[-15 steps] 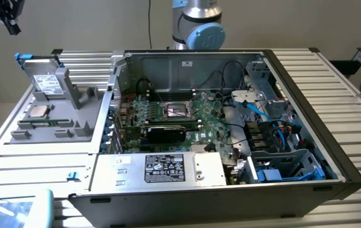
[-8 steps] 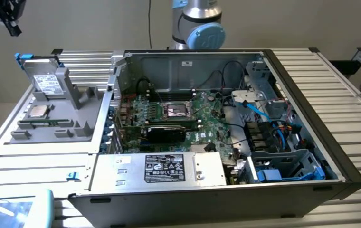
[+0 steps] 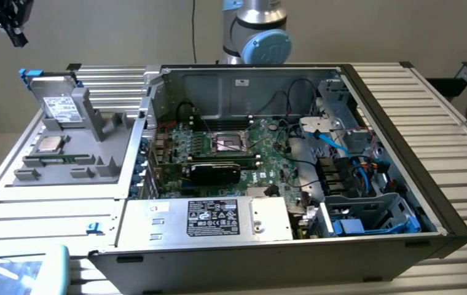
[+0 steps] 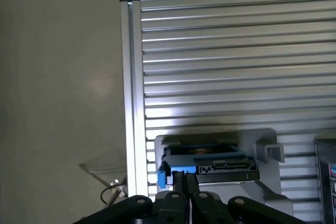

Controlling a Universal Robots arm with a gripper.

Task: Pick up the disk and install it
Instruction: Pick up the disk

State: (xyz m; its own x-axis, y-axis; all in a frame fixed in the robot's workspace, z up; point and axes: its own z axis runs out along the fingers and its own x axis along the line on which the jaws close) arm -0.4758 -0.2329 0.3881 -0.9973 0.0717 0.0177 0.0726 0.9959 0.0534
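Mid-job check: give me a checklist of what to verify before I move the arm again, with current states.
1. Gripper shut and empty: ok.
2. Gripper clear of the flat silver-grey hard drive in its blue plastic carrier: ok, apart.
3. Hard drive seated in the grey plastic fixture: ok.
4. Small square silver CPU chip apart from the hard drive: ok.
5. Black computer case open: ok.
6. Free slot in the metal drive cage: cannot tell.

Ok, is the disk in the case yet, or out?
Out: the disk sits in the grey holder outside the open case, on the exterior view's left.
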